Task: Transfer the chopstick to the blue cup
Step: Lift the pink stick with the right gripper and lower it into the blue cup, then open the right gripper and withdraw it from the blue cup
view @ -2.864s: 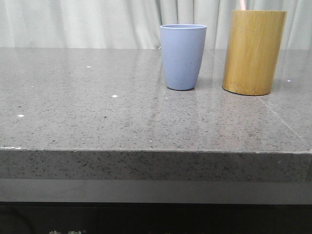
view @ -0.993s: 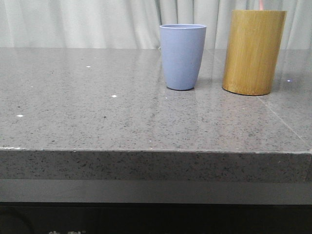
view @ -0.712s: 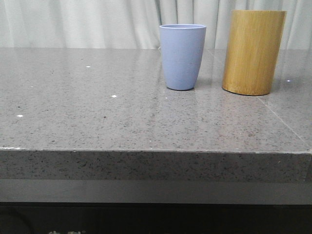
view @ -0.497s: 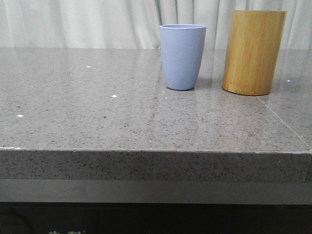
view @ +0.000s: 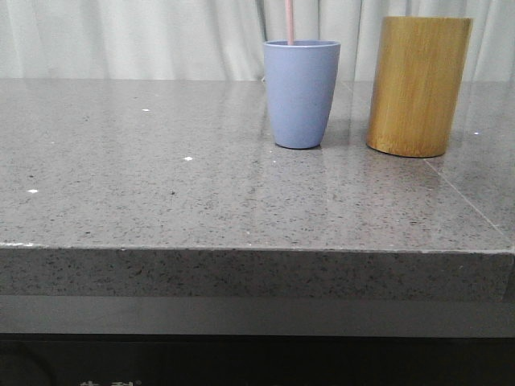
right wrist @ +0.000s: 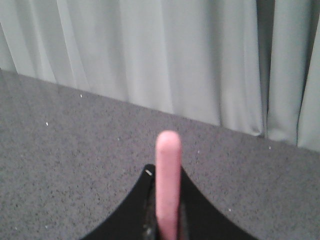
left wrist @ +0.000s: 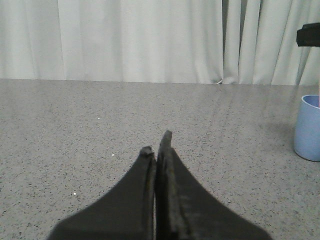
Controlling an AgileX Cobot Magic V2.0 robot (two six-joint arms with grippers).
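The blue cup stands on the grey stone table, left of the bamboo cylinder. A pale pink chopstick rises straight out of the blue cup's mouth and leaves the front view at the top; its lower end is hidden in the cup. My right gripper is shut on that chopstick, whose rounded end sticks out past the fingertips. My left gripper is shut and empty, low over the table, with the blue cup off at the edge of its view. Neither gripper shows in the front view.
White curtains hang behind the table. The table's front edge runs across the front view. A dark part of the right arm shows above the cup in the left wrist view.
The chopstick stood in the bamboo cylinder, was lifted out of view, and now hangs down into the blue cup. Both cups have stayed in place.
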